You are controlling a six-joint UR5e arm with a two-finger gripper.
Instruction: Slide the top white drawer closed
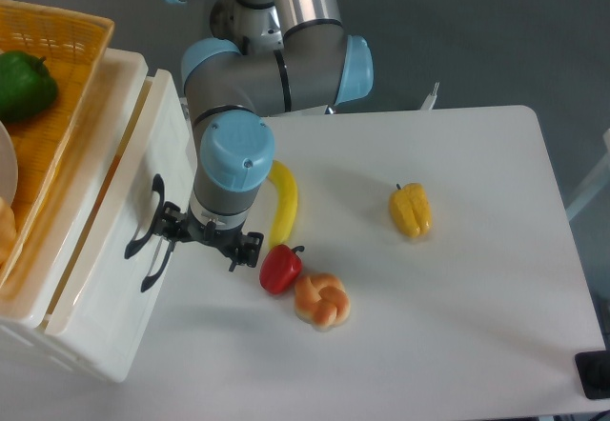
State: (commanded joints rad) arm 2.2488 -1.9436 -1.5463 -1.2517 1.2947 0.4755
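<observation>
White bench (496, 345), glossy, rounded corners, filling most of view from above. Dark grey floor (496, 30) beyond far edge and along right side. Pale frame piece (586, 192) at right margin, cut off by edge. Small black object (596, 375) at lower right corner, partly out of view. Even, soft lighting; faint shadows on bench surface.
</observation>
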